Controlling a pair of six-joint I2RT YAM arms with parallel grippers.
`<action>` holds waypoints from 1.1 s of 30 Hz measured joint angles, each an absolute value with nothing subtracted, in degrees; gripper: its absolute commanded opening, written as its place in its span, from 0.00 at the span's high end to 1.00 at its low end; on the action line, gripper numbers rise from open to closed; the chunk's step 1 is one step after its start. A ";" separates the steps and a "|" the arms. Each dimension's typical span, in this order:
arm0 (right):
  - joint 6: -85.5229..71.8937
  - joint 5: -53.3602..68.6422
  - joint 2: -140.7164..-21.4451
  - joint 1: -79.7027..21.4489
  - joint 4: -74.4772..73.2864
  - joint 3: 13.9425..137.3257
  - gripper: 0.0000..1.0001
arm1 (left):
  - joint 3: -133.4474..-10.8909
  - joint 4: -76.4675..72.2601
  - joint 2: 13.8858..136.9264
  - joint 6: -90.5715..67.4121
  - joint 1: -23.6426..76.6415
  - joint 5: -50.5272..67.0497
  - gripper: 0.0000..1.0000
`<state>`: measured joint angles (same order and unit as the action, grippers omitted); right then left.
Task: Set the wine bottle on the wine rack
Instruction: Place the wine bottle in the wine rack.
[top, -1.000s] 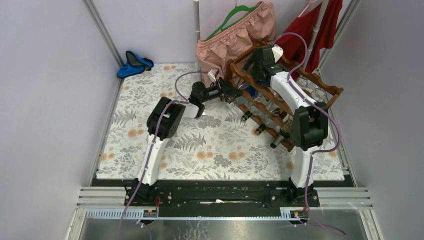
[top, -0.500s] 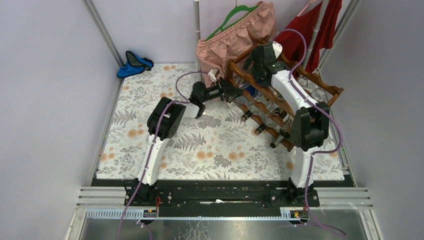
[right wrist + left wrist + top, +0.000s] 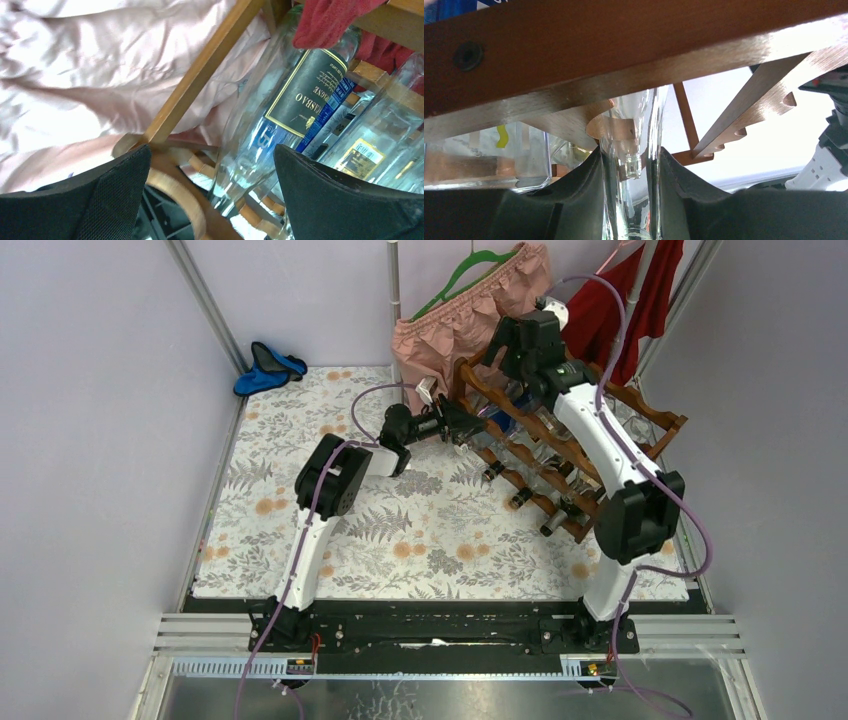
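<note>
Left gripper (image 3: 458, 427), near 12 o'clock on the table, clenched on the neck of the clear glass wine bottle (image 3: 630, 125), which reached under a rail of the reddish-brown scalloped wooden wine rack (image 3: 624, 55) at 1 o'clock. Judged: seat the neck in its scallop, release slowly, back straight out. Right gripper (image 3: 211, 150) spread wide above the top tier, grasping nothing.

Top view's evenly lit and sharp. Left wrist shot's backlit: blown-out white behind the dark wine rack (image 3: 574, 65), wine bottle (image 3: 630, 192) smeary.
</note>
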<state>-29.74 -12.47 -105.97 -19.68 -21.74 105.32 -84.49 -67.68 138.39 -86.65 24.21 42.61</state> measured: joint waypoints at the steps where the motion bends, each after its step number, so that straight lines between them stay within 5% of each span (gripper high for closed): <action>1: -28.97 -12.36 -104.86 -19.99 -21.50 104.75 0.00 | -84.49 -67.68 138.39 -86.65 24.21 42.61 1.00; 15: 9.76 11.27 -86.02 -21.28 -25.54 97.34 0.00 | -83.29 -69.52 138.39 -86.80 24.21 41.21 1.00; 33: 26.72 9.50 -90.00 -21.28 -40.82 97.58 0.06 | -81.19 -72.36 138.26 -87.29 23.68 39.55 1.00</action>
<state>26.72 9.50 -90.00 -21.28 -40.82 97.58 -81.19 -72.36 138.26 -87.29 23.68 39.55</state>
